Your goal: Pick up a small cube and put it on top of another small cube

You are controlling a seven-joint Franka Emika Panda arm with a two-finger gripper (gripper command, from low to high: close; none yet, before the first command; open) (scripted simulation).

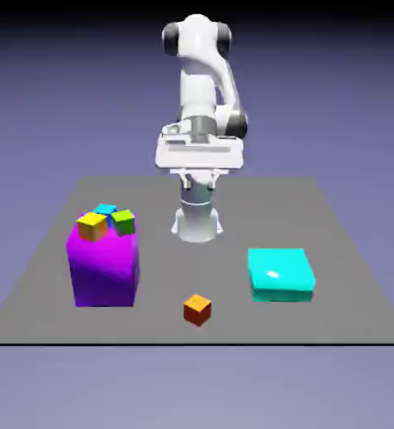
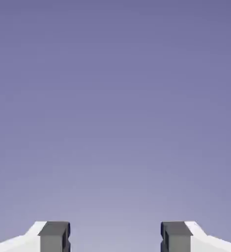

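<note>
The small cube (image 1: 197,309), tiny and orange with darker red-orange sides, sits alone on the grey table (image 1: 334,318) near its front edge. My gripper (image 1: 199,182) hangs high near the robot's base, far behind and above the cube. In the hand view, the gripper (image 2: 115,238) is open: its two grey fingertips (image 2: 54,237) stand wide apart with nothing between them, and only the plain backdrop shows beyond. The orange cube is out of the hand view.
A tall purple block (image 1: 104,266) stands at the exterior view's left, carrying a yellow-topped cube (image 1: 91,224), a cyan cube (image 1: 106,209) and a green cube (image 1: 123,221). A low cyan block (image 1: 280,274) lies at the right.
</note>
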